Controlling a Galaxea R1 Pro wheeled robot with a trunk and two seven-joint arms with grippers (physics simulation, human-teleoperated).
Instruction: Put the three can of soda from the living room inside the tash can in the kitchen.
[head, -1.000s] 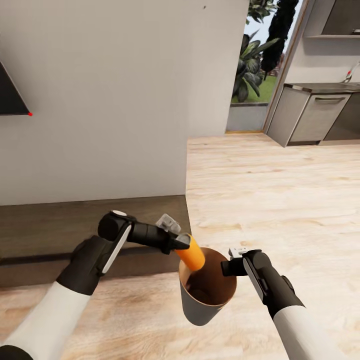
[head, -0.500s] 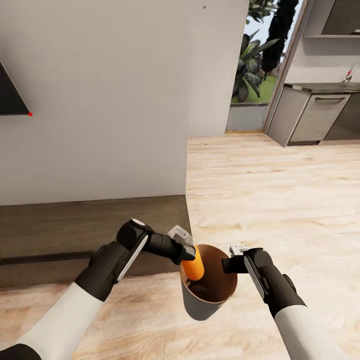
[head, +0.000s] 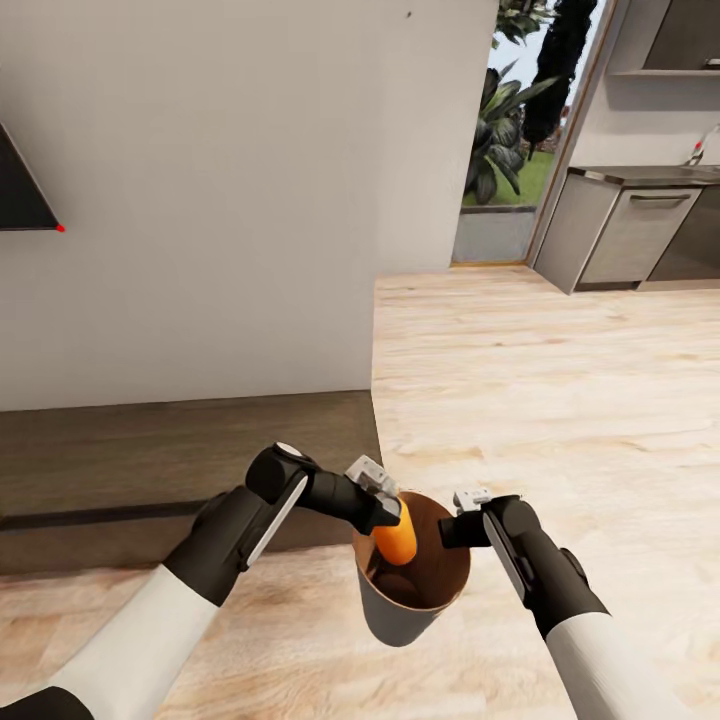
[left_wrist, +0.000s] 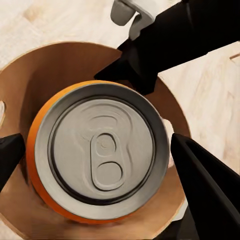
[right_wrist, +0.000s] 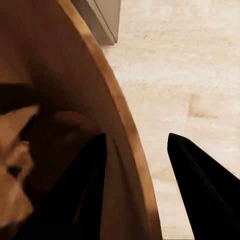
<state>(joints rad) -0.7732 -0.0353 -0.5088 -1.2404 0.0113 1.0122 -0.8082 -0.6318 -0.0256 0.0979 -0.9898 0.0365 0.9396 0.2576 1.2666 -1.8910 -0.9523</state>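
Nearest the camera, the right gripper (head: 462, 518) grips the rim of the bin (head: 395, 618), one finger inside the copper-brown wall and one outside, holding the bin off the wood floor (head: 560, 380). Beside it, the left gripper (head: 392, 508) holds an orange can (head: 397, 538) tilted over the bin's mouth, its lower end already below the rim. From the left wrist, the can's silver top (left_wrist: 105, 150) sits between the two dark fingers (left_wrist: 205, 175), which are clamped on its sides. A dark shape lies at the bin's bottom; what it is cannot be told. Beyond, a dark wooden ledge (head: 150, 450) runs under a pale wall (head: 230, 180), and farther off stand grey kitchen cabinets (head: 630, 230). Risk: the can is tilted and near the rim, so on release it may strike the edge and tip out. The bin hangs from a one-sided pinch, so the impact could twist it loose.
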